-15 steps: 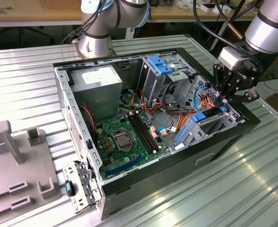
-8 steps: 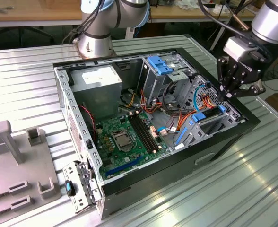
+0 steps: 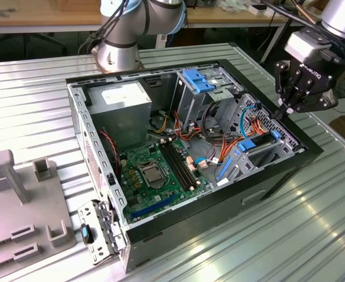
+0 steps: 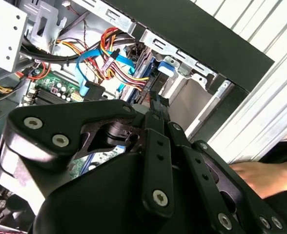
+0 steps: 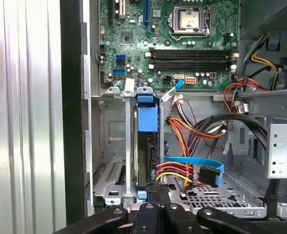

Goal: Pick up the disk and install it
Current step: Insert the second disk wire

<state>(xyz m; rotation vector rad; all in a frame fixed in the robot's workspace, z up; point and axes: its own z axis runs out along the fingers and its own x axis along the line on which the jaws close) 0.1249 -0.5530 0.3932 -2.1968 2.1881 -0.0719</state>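
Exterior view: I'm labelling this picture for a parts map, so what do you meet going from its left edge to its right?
Grey fixture → power supply → motherboard → blue drive-cage latch → disk in its bay → claw.

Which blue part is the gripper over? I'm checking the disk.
The gripper hangs over the disk, standing on edge in its bay, not the blue cables beside it.

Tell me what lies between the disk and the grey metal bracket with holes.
In the first wrist view, a bundle of red, yellow and orange wires, a flat blue cable and black cables run between the disk and the bracket.
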